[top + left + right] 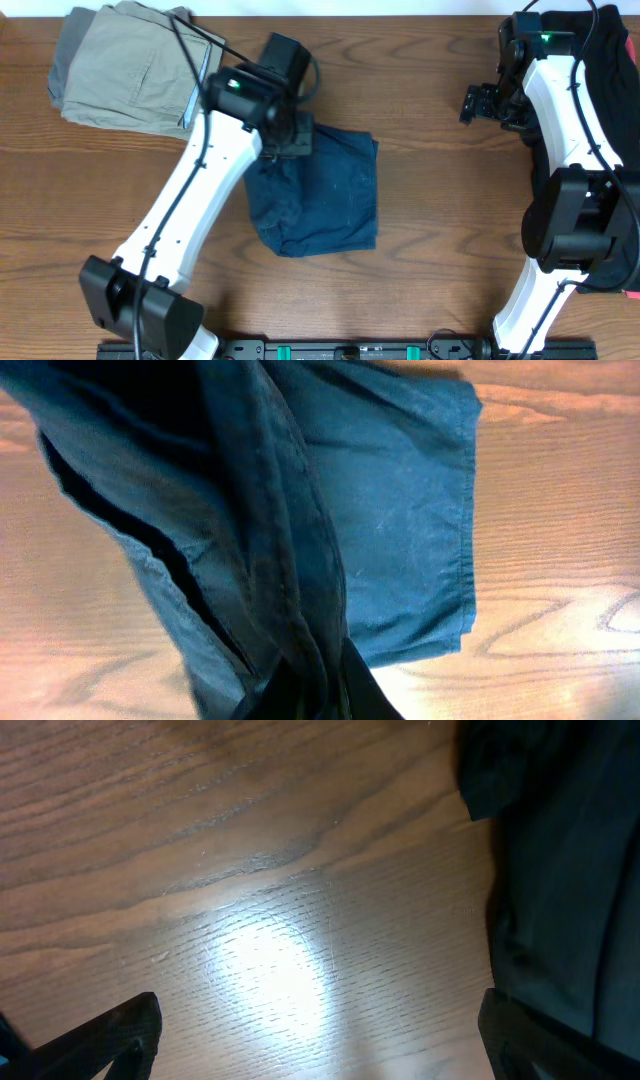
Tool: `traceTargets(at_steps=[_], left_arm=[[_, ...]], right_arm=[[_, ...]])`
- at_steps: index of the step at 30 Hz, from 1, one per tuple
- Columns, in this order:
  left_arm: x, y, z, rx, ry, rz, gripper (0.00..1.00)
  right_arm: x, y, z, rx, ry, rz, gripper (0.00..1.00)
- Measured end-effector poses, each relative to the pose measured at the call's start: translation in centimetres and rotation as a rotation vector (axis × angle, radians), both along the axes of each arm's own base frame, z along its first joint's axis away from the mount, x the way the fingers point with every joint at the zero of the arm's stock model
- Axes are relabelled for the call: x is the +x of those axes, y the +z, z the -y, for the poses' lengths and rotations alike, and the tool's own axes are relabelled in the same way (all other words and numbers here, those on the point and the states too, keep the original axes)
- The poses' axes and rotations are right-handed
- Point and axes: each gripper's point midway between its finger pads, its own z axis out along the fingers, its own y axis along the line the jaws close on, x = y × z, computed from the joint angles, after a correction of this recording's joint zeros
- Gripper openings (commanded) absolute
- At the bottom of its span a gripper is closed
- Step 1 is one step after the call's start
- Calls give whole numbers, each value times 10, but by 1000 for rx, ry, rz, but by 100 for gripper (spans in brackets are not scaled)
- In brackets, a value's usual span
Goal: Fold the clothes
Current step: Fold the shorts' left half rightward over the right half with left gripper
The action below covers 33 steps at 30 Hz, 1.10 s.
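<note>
Shorts (325, 190) of creased navy cloth bunch, pinched in the left gripper (288, 138); right gripper (478, 103) spread wide.

I count four garments: one navy shorts (320, 195) at centre, one khaki shorts (125, 65) over one grey shorts (68, 45) far left, and one black garment (618, 80) far right. I'm running two arms, the left arm (190, 200) and the right arm (565, 110).
</note>
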Motion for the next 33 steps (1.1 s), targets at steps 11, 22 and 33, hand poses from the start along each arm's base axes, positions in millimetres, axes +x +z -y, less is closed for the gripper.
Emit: traceTargets(at_steps=[11, 22, 33], left_arm=[[-18, -51, 23, -11, -35, -91, 6], [-28, -56, 37, -81, -58, -140, 6], [-26, -50, 56, -181, -87, -138, 6]], right_arm=[[0, 0, 0, 0, 0, 0, 99], [0, 0, 0, 0, 0, 0, 99], [0, 0, 0, 0, 0, 0, 99]])
